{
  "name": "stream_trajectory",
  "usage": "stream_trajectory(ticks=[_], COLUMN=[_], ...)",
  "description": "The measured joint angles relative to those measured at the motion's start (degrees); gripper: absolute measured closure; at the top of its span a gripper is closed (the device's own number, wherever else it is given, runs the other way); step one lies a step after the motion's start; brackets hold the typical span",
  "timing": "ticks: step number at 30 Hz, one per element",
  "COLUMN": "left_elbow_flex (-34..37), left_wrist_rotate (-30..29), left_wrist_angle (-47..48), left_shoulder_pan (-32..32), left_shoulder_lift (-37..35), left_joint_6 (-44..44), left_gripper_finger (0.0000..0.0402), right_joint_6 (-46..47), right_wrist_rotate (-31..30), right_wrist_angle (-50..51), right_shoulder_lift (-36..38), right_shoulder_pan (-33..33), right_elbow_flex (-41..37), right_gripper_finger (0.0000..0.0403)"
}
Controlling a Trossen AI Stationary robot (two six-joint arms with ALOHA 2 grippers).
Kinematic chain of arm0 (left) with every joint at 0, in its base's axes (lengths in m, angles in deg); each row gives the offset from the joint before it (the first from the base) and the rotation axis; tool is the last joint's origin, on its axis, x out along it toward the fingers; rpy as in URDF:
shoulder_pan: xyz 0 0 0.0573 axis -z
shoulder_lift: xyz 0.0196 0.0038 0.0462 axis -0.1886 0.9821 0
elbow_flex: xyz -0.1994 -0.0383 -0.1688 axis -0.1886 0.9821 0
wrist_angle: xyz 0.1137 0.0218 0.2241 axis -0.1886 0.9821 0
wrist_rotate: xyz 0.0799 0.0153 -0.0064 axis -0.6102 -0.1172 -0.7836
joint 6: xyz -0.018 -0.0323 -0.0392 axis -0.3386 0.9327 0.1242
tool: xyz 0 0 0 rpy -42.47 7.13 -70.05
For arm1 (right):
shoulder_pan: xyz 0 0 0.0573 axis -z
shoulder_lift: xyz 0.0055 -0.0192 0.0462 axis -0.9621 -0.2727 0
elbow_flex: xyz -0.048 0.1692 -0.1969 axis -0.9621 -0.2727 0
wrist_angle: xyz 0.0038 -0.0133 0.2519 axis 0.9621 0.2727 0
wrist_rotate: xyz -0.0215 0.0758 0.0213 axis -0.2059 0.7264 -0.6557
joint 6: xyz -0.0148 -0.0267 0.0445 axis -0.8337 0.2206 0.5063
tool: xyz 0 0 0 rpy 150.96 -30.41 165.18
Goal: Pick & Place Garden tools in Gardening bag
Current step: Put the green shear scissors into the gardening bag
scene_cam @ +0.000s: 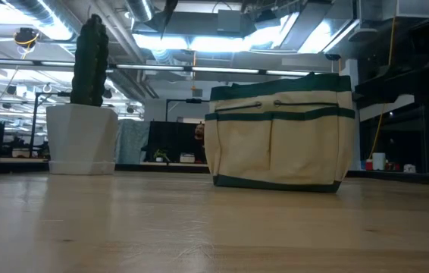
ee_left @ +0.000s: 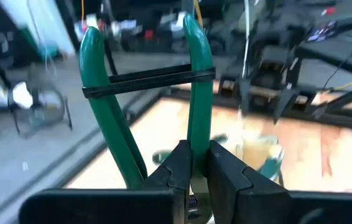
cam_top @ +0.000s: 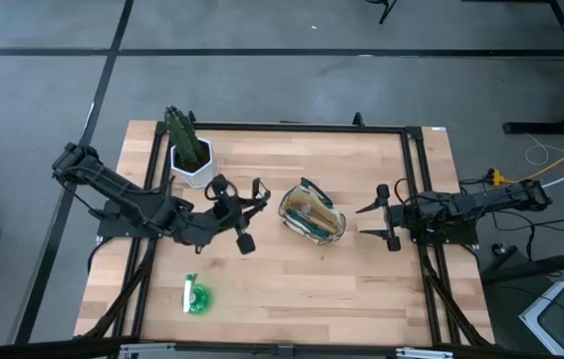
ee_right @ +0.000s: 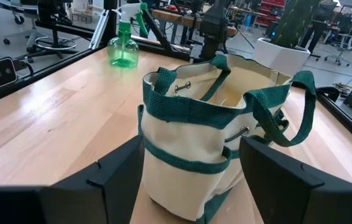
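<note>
One tool, the green-handled shears [ee_left: 145, 106], sits clenched in the left gripper [cam_top: 234, 211], just left of the gardening bag [cam_top: 313, 216] at frame centre.

A light wooden counter [cam_top: 292, 289] stands on a grey floor [cam_top: 292, 85] with dark lines. Bright ceiling lights [scene_cam: 154, 34] shine over desks and chairs far behind.

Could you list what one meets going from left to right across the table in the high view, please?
Green spray bottle and potted plant → left gripper holding green-handled shears → gardening bag → right gripper, open.
</note>
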Motion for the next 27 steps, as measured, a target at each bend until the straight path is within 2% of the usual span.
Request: stream_trajectory(ticks=[4, 7, 10, 18, 27], left_elbow_flex=[0.0, 0.0, 0.0, 0.0, 0.0], left_wrist_rotate=[5.6, 14.4, 24.0, 51.0, 73.5], left_wrist_angle=[8.6, 14.0, 17.5, 17.3, 4.9], left_shoulder_pan=[-1.9, -4.0, -5.9, -7.5, -7.3], left_shoulder_lift=[0.0, 0.0, 0.0, 0.2, 0.5], left_joint_6=[9.7, 15.9, 18.3, 7.2, -0.1], left_gripper_finger=[0.0377, 0.0377, 0.0377, 0.0377, 0.0377], right_joint_6=[0.0, 0.0, 0.0, 0.0, 0.0], right_wrist_rotate=[0.0, 0.0, 0.0, 0.0, -0.1], right_wrist_angle=[0.0, 0.0, 0.0, 0.0, 0.0], right_shoulder_lift=[0.0, 0.0, 0.0, 0.0, 0.0], right_shoulder_pan=[0.0, 0.0, 0.0, 0.0, 0.0], right_elbow_flex=[0.0, 0.0, 0.0, 0.0, 0.0], right_gripper_finger=[0.0137, 0.0137, 0.0137, 0.0137, 0.0138])
